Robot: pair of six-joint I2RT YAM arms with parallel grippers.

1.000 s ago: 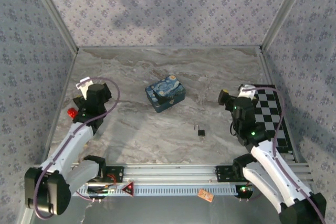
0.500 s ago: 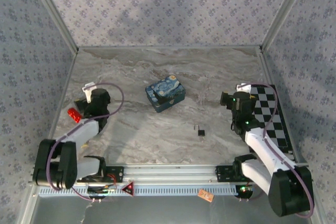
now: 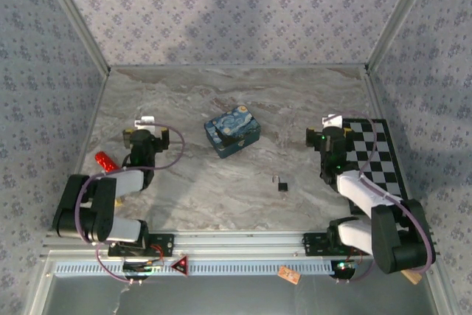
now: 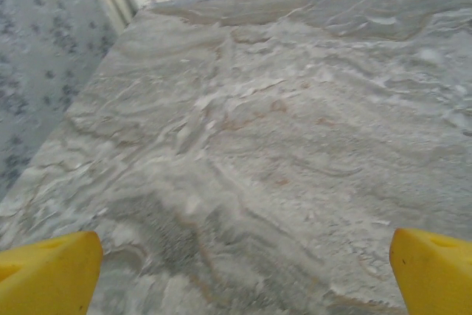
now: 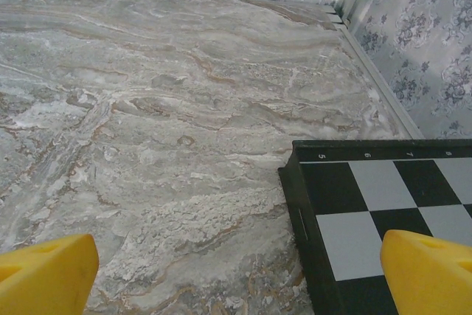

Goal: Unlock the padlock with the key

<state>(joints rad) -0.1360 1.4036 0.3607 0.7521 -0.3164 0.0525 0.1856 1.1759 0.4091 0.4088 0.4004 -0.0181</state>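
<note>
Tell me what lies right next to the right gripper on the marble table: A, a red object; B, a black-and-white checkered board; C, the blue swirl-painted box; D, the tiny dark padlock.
B: in the right wrist view the black-and-white checkered board lies on the table just ahead of the open right gripper.

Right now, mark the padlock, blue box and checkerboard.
padlock point(image 3: 282, 187): top view, dark body.
blue box point(image 3: 232, 130): top view, lid centre.
checkerboard point(image 3: 380, 154): top view, middle squares.

Arms folded low, left gripper point(image 4: 240, 274) and right gripper point(image 5: 236, 274) jaws wide apart.
</note>
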